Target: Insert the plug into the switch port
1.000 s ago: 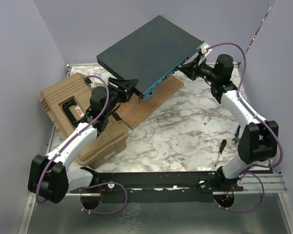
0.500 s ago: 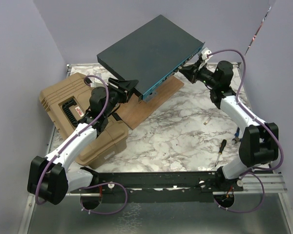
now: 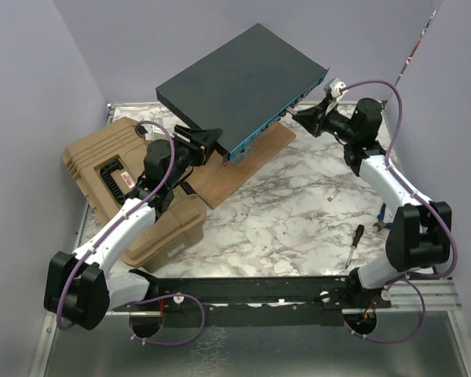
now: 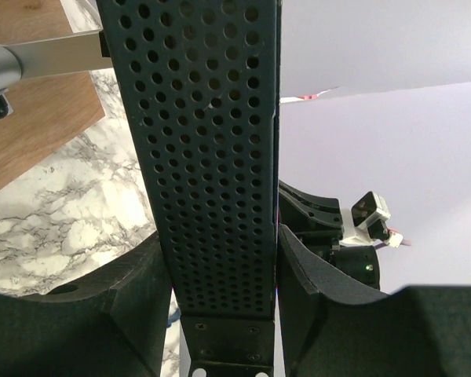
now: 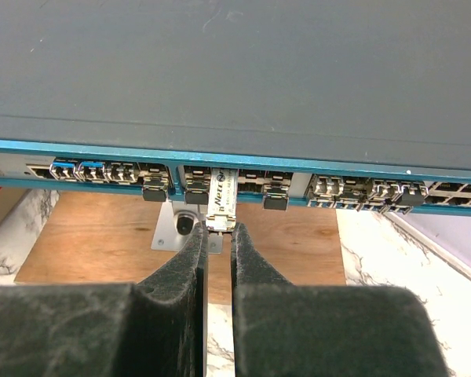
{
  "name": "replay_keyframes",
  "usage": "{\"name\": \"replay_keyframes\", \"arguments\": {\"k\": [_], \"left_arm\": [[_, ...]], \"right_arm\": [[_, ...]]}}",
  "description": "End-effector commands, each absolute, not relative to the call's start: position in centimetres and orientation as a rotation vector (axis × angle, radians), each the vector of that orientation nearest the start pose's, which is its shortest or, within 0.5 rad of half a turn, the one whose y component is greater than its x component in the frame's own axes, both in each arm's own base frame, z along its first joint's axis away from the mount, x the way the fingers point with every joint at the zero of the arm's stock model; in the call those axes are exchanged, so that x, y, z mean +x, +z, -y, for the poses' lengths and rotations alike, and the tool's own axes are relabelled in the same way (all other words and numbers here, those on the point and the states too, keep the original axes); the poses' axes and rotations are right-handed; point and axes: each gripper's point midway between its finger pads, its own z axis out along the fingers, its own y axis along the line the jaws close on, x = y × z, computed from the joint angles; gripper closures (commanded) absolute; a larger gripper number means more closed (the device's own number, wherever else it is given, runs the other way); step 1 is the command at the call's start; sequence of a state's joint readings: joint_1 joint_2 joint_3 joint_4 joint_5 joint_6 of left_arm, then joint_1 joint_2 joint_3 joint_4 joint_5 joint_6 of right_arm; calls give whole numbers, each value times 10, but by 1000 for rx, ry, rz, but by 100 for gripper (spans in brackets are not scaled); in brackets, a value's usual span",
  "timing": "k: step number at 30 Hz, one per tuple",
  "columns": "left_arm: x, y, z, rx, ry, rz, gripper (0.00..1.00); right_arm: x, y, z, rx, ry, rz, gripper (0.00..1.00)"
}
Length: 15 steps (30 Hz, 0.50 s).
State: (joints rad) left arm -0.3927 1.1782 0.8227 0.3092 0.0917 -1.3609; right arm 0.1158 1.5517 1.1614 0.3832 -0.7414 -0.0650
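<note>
The switch [image 3: 243,86] is a flat dark grey box with a teal front, raised and tilted over the back of the table. My left gripper [image 3: 209,140] is shut on its near left end. In the left wrist view the pads press the switch's top and bottom faces on either side of the perforated side wall [image 4: 212,157], with the gripper [image 4: 220,239] around it. In the right wrist view a silver labelled plug [image 5: 222,200] sticks out of one port in the teal port row [image 5: 314,166]. My right gripper [image 5: 217,228] pinches the plug's tail end with a narrow gap. It sits at the switch's front right [image 3: 302,116].
A tan ribbed case [image 3: 118,173] lies under my left arm. A wooden board [image 3: 247,161] lies beneath the switch, with a metal bracket [image 5: 169,228] on it. A screwdriver [image 3: 355,245] and a small loose part [image 3: 334,196] rest on the marble at right.
My right gripper has shifted a little to the right, away from the switch's front, and its wrist has swung outward. The left arm and the switch have stayed still.
</note>
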Motion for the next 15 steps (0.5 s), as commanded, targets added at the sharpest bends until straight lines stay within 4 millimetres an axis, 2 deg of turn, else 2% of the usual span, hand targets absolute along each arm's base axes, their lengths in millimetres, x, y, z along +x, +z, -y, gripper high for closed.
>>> {"name": "replay_keyframes", "arguments": {"k": [1, 3, 9, 11, 15], "left_arm": [[351, 295, 197, -741, -1274, -1708, 100], [351, 294, 197, -741, -1274, -1710, 100], [351, 295, 197, -741, -1275, -1706, 100], [351, 295, 197, -740, -1275, -1705, 100], [351, 295, 197, -739, -1276, -1706, 100]], "right_arm": [[457, 294, -151, -678, 551, -1468, 99], [458, 296, -153, -688, 563, -1464, 94], [459, 294, -156, -704, 582, -1455, 66], [459, 293, -157, -708, 582, -1450, 62], [460, 295, -160, -725, 598, -1436, 60]]}}
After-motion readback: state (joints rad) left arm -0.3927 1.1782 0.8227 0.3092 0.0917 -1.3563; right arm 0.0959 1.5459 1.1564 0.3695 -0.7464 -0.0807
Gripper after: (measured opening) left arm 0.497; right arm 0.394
